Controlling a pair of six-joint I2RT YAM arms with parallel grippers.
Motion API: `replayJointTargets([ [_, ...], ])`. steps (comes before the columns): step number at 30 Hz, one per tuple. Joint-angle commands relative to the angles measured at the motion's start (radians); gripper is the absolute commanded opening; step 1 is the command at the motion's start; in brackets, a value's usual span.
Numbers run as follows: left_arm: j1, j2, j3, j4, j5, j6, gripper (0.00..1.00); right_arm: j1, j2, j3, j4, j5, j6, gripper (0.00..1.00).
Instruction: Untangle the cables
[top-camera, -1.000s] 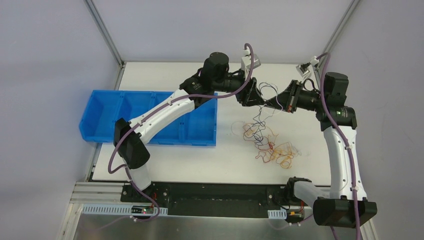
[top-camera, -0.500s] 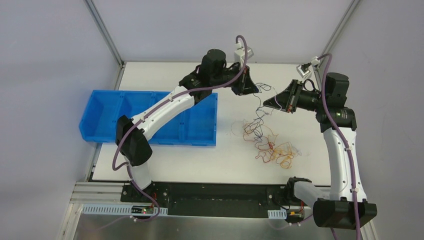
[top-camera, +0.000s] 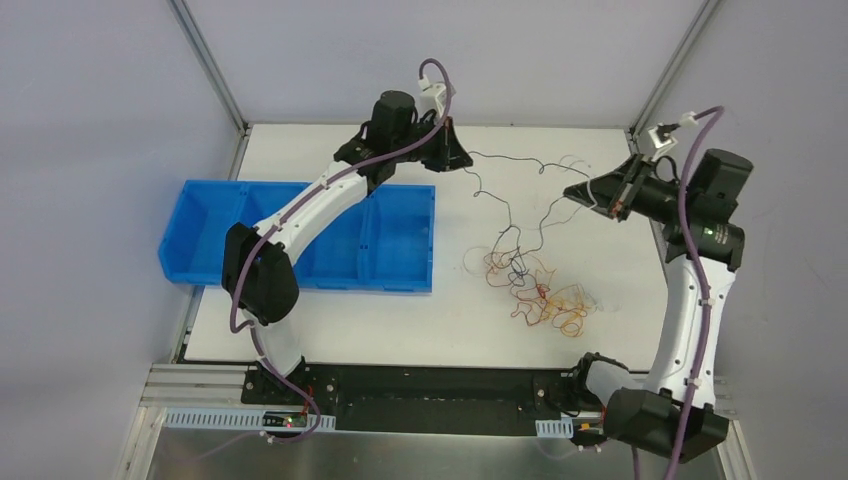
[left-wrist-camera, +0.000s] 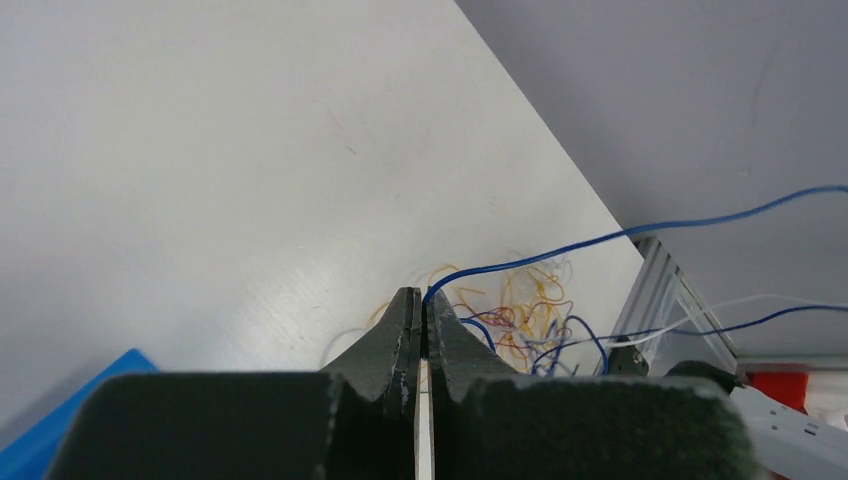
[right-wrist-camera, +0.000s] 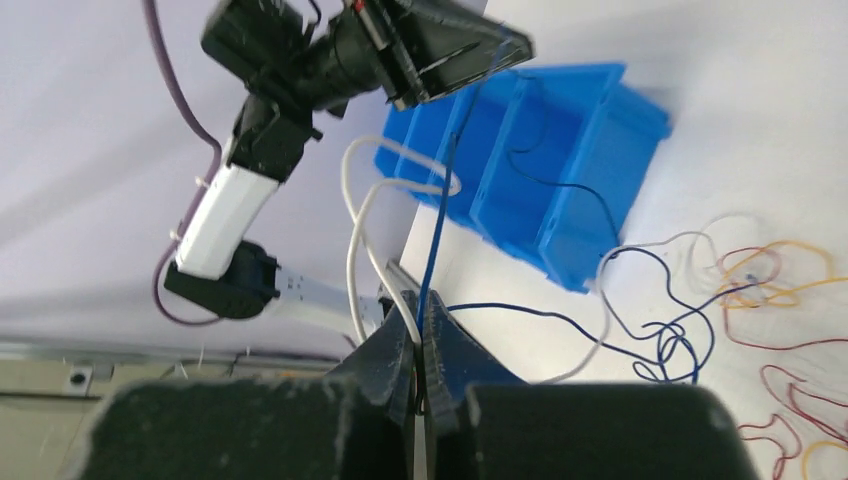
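Note:
The cables (top-camera: 530, 285) lie as a loose tangle of red, orange, yellow and dark wires at the table's middle right. My left gripper (top-camera: 458, 160) is raised at the back and shut on a thin dark blue wire (top-camera: 505, 157). That wire runs across to my right gripper (top-camera: 572, 192), which is shut on it together with a white wire (right-wrist-camera: 355, 230). Loops hang from the span down into the tangle. In the left wrist view the jaws (left-wrist-camera: 422, 296) pinch the blue wire (left-wrist-camera: 600, 238). In the right wrist view the jaws (right-wrist-camera: 420, 298) pinch the blue wire (right-wrist-camera: 440, 200).
A blue bin (top-camera: 270, 215) with several compartments stands at the left of the white table (top-camera: 350, 320), under my left arm; it also shows in the right wrist view (right-wrist-camera: 560, 190). Grey walls and aluminium posts close the back and sides.
The two grippers have drawn apart: the left moved left and back, the right moved right. The blue wire between them is now pulled out longer above the tangle.

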Motion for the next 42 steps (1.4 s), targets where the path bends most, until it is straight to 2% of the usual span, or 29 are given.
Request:
replayJointTargets([
  [1,0.107,-0.013,-0.046,-0.004,-0.045,-0.028,0.00,-0.194,0.024,0.078,-0.013,-0.136,0.004,0.00],
  [7,0.179,0.007,-0.095,-0.006,-0.037,0.023,0.00,-0.361,0.090,0.168,-0.014,-0.212,0.006,0.00],
  [16,0.234,0.066,-0.032,-0.010,-0.017,0.030,0.00,-0.463,0.117,0.202,0.009,-0.244,0.024,0.00],
  [19,0.232,0.068,0.021,0.021,0.062,0.002,0.00,-0.464,0.105,0.162,0.007,-0.231,-0.009,0.11],
  [21,0.226,0.059,0.065,0.046,0.114,-0.029,0.00,-0.465,0.092,0.124,-0.032,-0.199,-0.077,0.16],
  [23,0.216,0.049,0.122,0.065,0.167,-0.052,0.00,-0.458,0.095,0.127,-0.214,-0.122,-0.299,0.16],
  [24,0.211,0.048,0.161,0.067,0.199,-0.065,0.00,-0.439,0.109,0.142,-0.379,-0.069,-0.439,0.14],
  [26,0.199,0.048,0.235,0.067,0.240,-0.085,0.00,-0.342,0.135,0.158,-0.549,0.087,-0.662,0.13],
  [28,0.182,0.048,0.295,0.068,0.271,-0.100,0.00,-0.248,0.141,0.113,-0.568,0.231,-0.731,0.14],
  [30,0.167,0.050,0.345,0.069,0.296,-0.120,0.00,-0.183,0.131,0.054,-0.508,0.335,-0.709,0.14],
  [31,0.162,0.052,0.371,0.070,0.304,-0.126,0.00,-0.152,0.127,0.030,-0.482,0.388,-0.705,0.17],
  [32,0.156,0.051,0.388,0.070,0.306,-0.133,0.00,-0.115,0.127,0.012,-0.458,0.428,-0.705,0.24],
  [36,0.143,0.059,0.454,0.080,0.330,-0.156,0.00,-0.028,0.141,-0.007,-0.395,0.451,-0.698,0.63],
  [42,0.103,0.068,0.533,0.083,0.396,-0.160,0.00,0.067,0.085,-0.038,-0.111,0.317,-0.603,0.85],
])
